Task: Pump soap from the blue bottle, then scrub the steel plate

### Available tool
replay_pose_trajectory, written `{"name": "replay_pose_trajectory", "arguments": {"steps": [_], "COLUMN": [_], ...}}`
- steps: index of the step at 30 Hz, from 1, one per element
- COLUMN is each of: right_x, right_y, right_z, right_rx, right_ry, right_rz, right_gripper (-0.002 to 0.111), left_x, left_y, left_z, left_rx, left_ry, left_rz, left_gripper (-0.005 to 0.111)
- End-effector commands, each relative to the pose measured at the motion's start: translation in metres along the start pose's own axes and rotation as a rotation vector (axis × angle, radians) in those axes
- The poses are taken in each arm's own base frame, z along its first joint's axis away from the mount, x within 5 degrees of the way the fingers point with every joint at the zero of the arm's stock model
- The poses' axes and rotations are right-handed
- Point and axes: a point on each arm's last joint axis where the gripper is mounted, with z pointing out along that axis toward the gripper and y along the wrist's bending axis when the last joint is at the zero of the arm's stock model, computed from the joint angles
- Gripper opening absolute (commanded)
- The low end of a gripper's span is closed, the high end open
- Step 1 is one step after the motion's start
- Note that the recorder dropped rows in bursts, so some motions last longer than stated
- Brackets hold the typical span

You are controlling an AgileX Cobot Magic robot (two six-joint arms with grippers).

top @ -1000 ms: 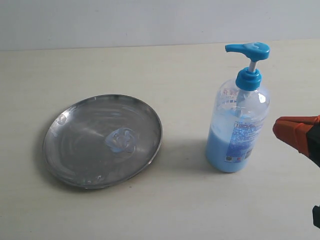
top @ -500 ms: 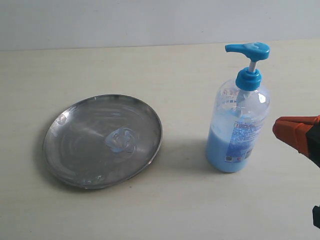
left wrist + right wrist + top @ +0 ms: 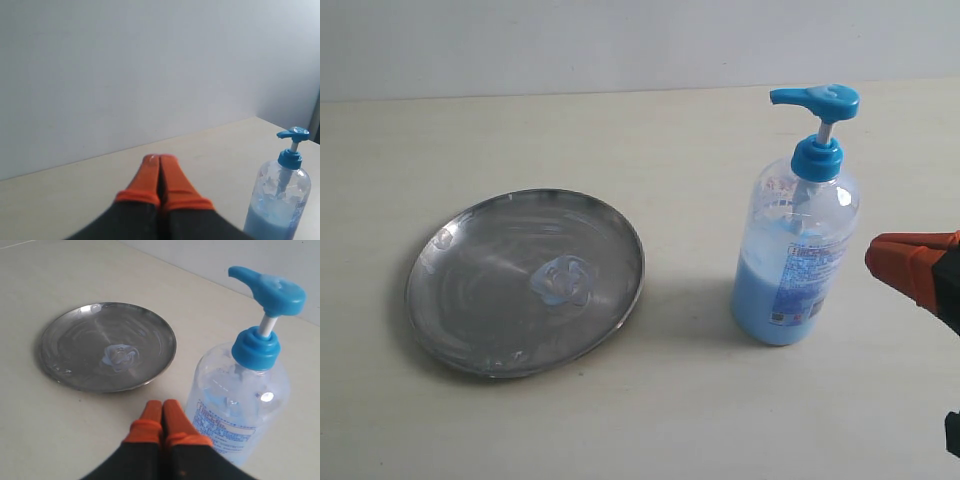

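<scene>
The steel plate lies on the left of the table, with a small pale-blue blob of soap near its middle; the right wrist view shows the steel plate and the soap too. The blue bottle stands upright to the right of the plate, its pump head raised. My right gripper is shut and empty, just right of the bottle and apart from it. In its own view the right gripper sits beside the blue bottle. My left gripper is shut and empty, with the blue bottle off to one side.
The pale beige table runs back to a plain white wall. Nothing else stands on the table in these views.
</scene>
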Motion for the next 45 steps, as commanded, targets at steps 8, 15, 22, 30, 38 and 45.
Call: {"name": "replay_pose_trajectory", "arguments": {"steps": [8,15,22,30,38,45], "right_x": [0.000,0.000,0.000,0.000,0.000,0.000], "right_y": [0.000,0.000,0.000,0.000,0.000,0.000], "right_z": [0.001,0.001,0.001,0.001,0.001,0.001], "right_rx": [-0.002,-0.002,-0.002,-0.001,-0.001,-0.001], "right_ry": [-0.004,-0.004,-0.004,-0.004,-0.004,-0.004], "right_rz": [-0.003,-0.001,-0.001,-0.002,-0.002,-0.002], "right_gripper": [0.000,0.000,0.000,0.000,0.000,0.000], "left_x": [0.012,0.040,0.072,0.108,0.134,0.141], "left_y": [0.015,0.025,0.030,0.034,0.037,0.038], "left_z": [-0.015,-0.029,-0.036,-0.039,-0.036,-0.037], "left_rx": [-0.190,-0.356,-0.444,-0.501,-0.515,-0.530], "left_ry": [-0.053,-0.076,-0.063,-0.033,0.047,0.115], "left_rz": [-0.005,-0.049,-0.044,-0.057,-0.090,-0.109], "left_gripper": [0.000,0.000,0.000,0.000,0.000,0.000]}}
